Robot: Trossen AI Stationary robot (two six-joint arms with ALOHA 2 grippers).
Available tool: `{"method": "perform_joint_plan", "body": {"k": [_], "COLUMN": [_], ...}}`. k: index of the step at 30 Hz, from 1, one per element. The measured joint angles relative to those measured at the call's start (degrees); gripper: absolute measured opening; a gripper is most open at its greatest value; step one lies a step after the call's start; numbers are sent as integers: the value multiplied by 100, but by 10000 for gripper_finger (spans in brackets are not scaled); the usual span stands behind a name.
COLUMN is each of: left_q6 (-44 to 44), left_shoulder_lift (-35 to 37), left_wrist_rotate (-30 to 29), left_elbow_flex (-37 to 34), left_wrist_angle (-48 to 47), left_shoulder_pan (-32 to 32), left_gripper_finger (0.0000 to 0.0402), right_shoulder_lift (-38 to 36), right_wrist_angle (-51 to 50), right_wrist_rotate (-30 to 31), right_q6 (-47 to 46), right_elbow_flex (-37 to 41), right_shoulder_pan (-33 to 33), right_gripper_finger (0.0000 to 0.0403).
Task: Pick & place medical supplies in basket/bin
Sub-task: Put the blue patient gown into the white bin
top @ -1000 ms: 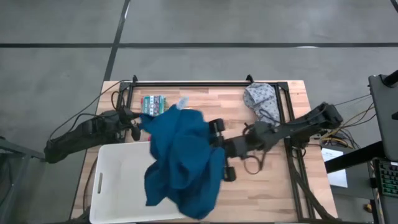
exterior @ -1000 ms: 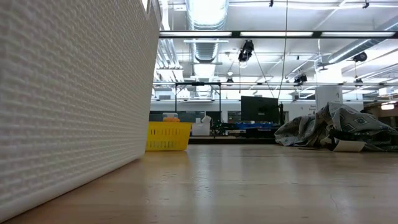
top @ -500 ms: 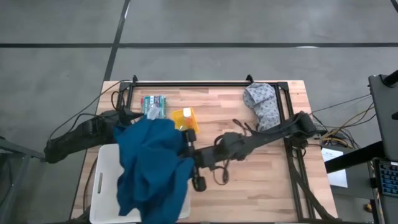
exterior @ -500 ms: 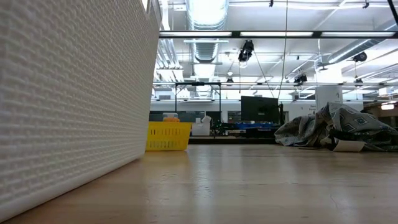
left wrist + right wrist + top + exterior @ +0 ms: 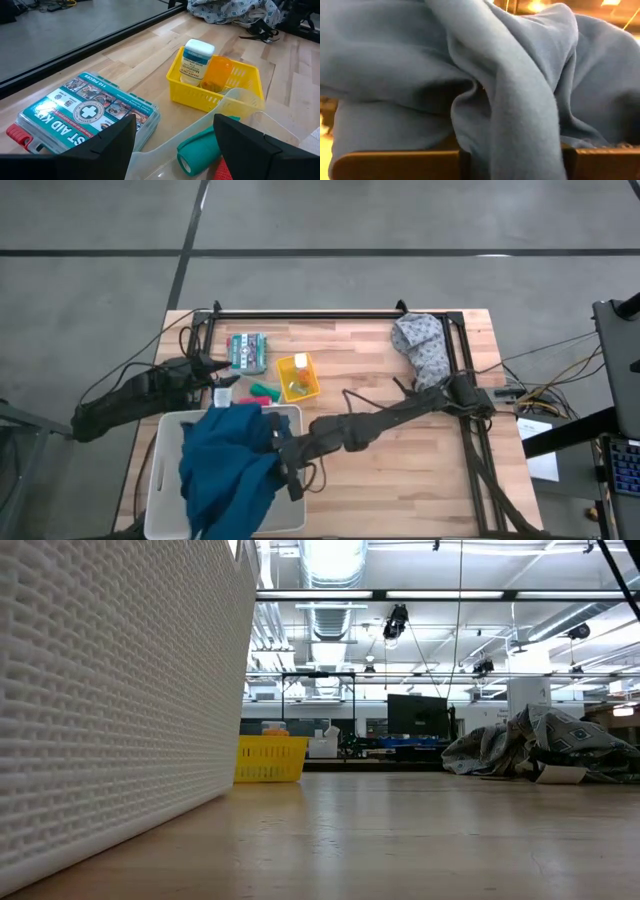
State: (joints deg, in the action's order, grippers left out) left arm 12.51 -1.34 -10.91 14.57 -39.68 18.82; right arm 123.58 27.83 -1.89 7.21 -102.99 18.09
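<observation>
The large blue garment (image 5: 228, 468) hangs bunched over the white bin (image 5: 160, 480), and my right gripper (image 5: 278, 448) is shut on it at its right side. In the right wrist view the blue garment (image 5: 485, 75) fills the picture. My left gripper (image 5: 175, 150) stands open at the table's left, above a green roll (image 5: 199, 150) in a clear bag, touching nothing. A small yellow basket (image 5: 297, 376) holds a white bottle (image 5: 197, 60) and an orange one (image 5: 220, 72). The grey speckled cloth (image 5: 422, 345) lies at the far right. My right gripper pinches a bunched fold of the blue garment (image 5: 517, 145) between its two fingers, several layers thick. The fingers come about level from the table's right. The cloth hangs slack below and past them, over the bin; whether its lower end rests inside, I cannot tell.
A first-aid kit box (image 5: 247, 350) lies at the far left, with a green roll (image 5: 263, 390) and a red item (image 5: 249, 397) beside the bin's far rim. A black frame rail (image 5: 300, 314) runs along the far edge. The bin's wall (image 5: 100, 700) fills the low view's left.
My right gripper has swung from the table's middle toward its left and near edges and sunk a little, still shut on the blue garment. The garment has gone with it to above the bin, uncovering the yellow basket and the green and red items.
</observation>
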Motion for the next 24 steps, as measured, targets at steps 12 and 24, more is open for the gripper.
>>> {"method": "perform_joint_plan", "body": {"k": [12,24], "left_q6": [0,0], "left_shoulder_lift": [-1,-1], "left_wrist_rotate": [2,0], "left_elbow_flex": [0,-1], "left_wrist_angle": [-2,0], "left_shoulder_pan": [-2,-2], "left_gripper_finger": [271,271], "right_shoulder_lift": [34,34], "right_wrist_angle": [-1725,-2164], "right_wrist_rotate": [13,-2], "right_q6": [90,76], "right_elbow_flex": [-181,-178], "right_shoulder_pan": [-4,-15], "right_gripper_finger": [54,55]}}
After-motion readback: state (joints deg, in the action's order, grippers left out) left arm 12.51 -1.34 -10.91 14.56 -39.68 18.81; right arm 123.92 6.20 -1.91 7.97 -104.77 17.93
